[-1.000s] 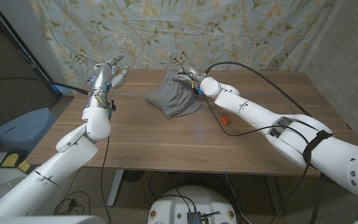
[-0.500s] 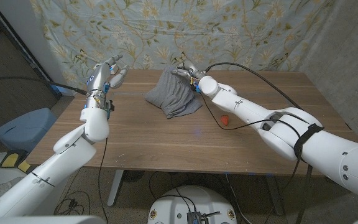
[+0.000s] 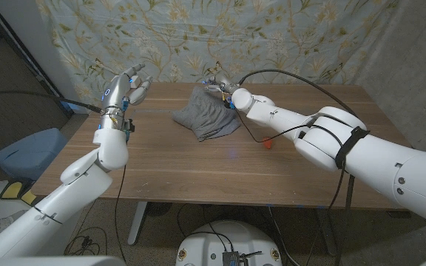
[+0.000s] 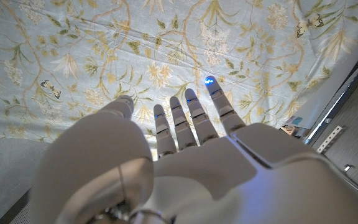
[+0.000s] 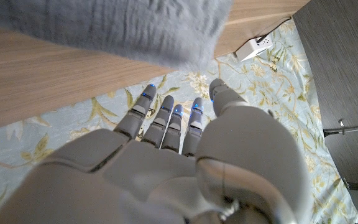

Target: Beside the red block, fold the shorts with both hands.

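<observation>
Right hand (image 3: 219, 83) now spread empty behind shorts (image 3: 206, 116), left hand (image 3: 129, 83) spread, raised slightly higher

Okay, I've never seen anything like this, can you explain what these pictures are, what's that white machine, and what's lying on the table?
It is a robot with two white arms, each ending in a hand with fingers. The wide picture comes from a camera on its head, looking down at a wooden table. The other two come from cameras on each wrist, looking along the palm of that hand. On the table lie crumpled grey shorts and a small red block. The left hand is raised with fingers spread, holding nothing. The right hand reaches to the far edge of the shorts; it is open and holds nothing.
</observation>
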`<state>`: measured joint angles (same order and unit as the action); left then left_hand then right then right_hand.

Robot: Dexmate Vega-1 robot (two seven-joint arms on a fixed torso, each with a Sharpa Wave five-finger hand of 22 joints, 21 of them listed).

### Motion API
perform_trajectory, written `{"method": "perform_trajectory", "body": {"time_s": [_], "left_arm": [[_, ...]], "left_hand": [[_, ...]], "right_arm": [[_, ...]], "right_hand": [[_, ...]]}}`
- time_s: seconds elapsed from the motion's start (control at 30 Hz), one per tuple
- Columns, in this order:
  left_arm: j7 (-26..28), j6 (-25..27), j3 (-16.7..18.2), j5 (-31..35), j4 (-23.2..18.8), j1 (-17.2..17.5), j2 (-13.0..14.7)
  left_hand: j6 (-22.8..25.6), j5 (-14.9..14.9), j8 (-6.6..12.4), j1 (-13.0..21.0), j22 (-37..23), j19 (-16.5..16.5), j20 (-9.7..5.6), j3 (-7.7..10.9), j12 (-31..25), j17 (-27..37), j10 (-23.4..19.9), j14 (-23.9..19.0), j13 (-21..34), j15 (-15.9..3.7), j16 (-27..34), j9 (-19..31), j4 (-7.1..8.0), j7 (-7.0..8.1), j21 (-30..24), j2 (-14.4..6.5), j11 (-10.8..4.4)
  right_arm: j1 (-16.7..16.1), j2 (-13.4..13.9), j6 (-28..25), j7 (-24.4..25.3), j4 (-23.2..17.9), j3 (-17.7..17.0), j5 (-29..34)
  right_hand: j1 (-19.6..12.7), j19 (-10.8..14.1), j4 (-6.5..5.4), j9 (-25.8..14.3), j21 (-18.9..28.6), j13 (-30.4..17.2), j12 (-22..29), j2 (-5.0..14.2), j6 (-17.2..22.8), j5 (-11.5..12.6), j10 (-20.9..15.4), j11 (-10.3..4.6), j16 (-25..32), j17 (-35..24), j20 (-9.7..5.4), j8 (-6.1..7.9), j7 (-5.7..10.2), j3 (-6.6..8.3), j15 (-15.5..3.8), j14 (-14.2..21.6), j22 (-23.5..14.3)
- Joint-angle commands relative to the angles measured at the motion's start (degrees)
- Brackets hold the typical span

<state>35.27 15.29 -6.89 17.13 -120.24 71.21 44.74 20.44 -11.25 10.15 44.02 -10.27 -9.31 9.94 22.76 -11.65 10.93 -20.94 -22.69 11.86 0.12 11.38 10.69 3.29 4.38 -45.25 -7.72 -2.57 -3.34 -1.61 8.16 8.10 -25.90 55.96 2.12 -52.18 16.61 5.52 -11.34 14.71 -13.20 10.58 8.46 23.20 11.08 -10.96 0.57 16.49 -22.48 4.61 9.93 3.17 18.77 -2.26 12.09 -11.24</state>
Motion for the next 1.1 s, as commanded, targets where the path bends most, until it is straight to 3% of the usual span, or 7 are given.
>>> {"method": "perform_trajectory", "body": {"time_s": [0.03, 0.27, 0.37, 0.5, 0.67, 0.8, 1.1], "left_arm": [[-0.2, -0.8, 0.1, 1.2, -0.2, 0.1, 0.0], [-0.2, -1.2, 0.0, 1.4, 0.0, -0.1, -0.3], [-0.2, -1.6, 0.0, 1.3, 0.2, -0.3, -0.5], [-0.1, -2.7, 0.0, 0.6, 0.6, -0.6, -1.1], [-0.1, -4.1, -0.5, -0.1, 1.4, -1.4, -1.8], [-0.9, -5.6, -0.9, -2.1, 2.8, -2.6, -2.7], [-3.2, -8.1, -1.7, -6.0, 5.0, -4.5, -3.3]], "left_hand": [[-0.5, -0.3, 0.37, -0.1, -0.2, 0.4, 0.09, 0.38, -0.2, 0.1, 0.3, 0.2, 0.1, 0.10, 0.1, 0.1, -0.36, 0.07, 0.3, 0.4, -0.06], [-0.4, -0.3, 0.43, -0.2, -0.2, 0.3, 0.10, 0.46, -0.3, 0.1, 0.4, 0.2, 0.2, 0.10, 0.1, 0.1, -0.47, 0.05, 0.4, 0.4, 0.03], [-0.5, -0.3, 0.43, -0.3, -0.2, 0.3, 0.09, 0.49, -0.2, 0.1, 0.4, 0.2, 0.2, 0.14, 0.1, 0.1, -0.52, -0.02, 0.4, 0.4, 0.13], [-0.6, -0.3, 0.41, -0.4, -0.2, 0.4, 0.09, 0.52, -0.3, 0.1, 0.4, 0.2, 0.2, 0.15, 0.1, 0.1, -0.58, -0.03, 0.5, 0.4, 0.07], [-0.6, -0.3, 0.44, -0.5, -0.2, 0.4, 0.09, 0.56, -0.3, 0.2, 0.3, 0.3, 0.2, 0.16, 0.1, 0.1, -0.64, 0.00, 0.5, 0.4, 0.08], [-0.6, -0.3, 0.46, -0.6, -0.2, 0.4, 0.08, 0.58, -0.4, 0.2, 0.2, 0.3, 0.2, 0.17, 0.1, 0.1, -0.69, 0.05, 0.6, 0.4, 0.17], [-0.7, -0.3, 0.49, -1.0, -0.2, 0.4, 0.03, 0.64, -0.4, 0.2, 0.4, 0.5, 0.2, 0.37, 0.1, 0.1, -0.74, -0.25, 0.7, 0.4, 0.32]], "right_arm": [[0.8, 2.6, -7.7, -1.8, -5.3, 3.6, 2.6], [-2.5, 6.6, -3.5, -1.8, -11.3, -0.2, 0.2], [-4.2, 8.3, 0.0, -3.0, -13.5, -2.5, -1.9], [-7.3, 11.8, 0.9, -2.5, -20.4, -4.9, -2.9], [-11.1, 16.0, 0.1, -3.8, -29.7, -8.4, -5.3], [-13.8, 19.8, -1.6, -10.7, -37.1, -11.9, -10.9], [-19.9, 25.6, -4.2, -9.7, -49.9, -16.2, -12.7]], "right_hand": [[3.2, -2.6, -1.36, -0.1, -0.8, 0.0, 0.1, -0.65, -7.5, 0.6, 5.4, 1.13, -1.4, -0.1, 0.91, -0.30, -0.78, -2.59, 0.81, -2.8, -0.2], [3.9, -2.1, -2.54, -0.1, -0.5, 0.0, 1.1, 1.90, -6.9, 0.7, 4.2, 1.65, -1.0, -0.6, 0.37, 0.71, -1.08, -2.20, 0.55, -2.5, -0.2], [5.8, -1.7, -4.15, -0.1, -0.3, 0.0, 1.7, 2.33, -5.8, 0.2, 3.4, 2.18, -0.8, -0.8, 0.66, 1.22, -1.23, -2.48, 1.38, -2.1, -0.2], [7.9, -1.2, -5.80, 0.0, -0.1, 0.1, 2.4, 2.24, -3.6, -0.3, 1.7, 2.42, -0.4, -1.0, 0.83, 1.90, -1.16, -2.69, 2.05, -1.1, -0.2], [8.5, 1.2, -6.11, 0.1, 0.9, 0.2, 3.7, 1.96, -0.9, -0.5, -2.0, 2.56, 0.3, -0.7, 1.07, 2.50, -1.20, -1.90, 2.13, 2.2, -0.1], [8.6, 2.0, -6.28, 0.2, 1.2, 0.3, 4.3, 2.40, 0.5, -0.5, -3.7, 3.18, 0.3, -0.4, 0.86, 2.78, -1.54, -1.08, 2.30, 3.1, -0.1], [9.0, 2.4, -6.66, 0.2, 1.4, 0.4, 4.5, 2.45, 1.2, -0.5, -4.8, 3.63, 0.4, -0.3, 0.82, 2.75, -1.87, -0.50, 2.45, 3.9, 0.0]]}}
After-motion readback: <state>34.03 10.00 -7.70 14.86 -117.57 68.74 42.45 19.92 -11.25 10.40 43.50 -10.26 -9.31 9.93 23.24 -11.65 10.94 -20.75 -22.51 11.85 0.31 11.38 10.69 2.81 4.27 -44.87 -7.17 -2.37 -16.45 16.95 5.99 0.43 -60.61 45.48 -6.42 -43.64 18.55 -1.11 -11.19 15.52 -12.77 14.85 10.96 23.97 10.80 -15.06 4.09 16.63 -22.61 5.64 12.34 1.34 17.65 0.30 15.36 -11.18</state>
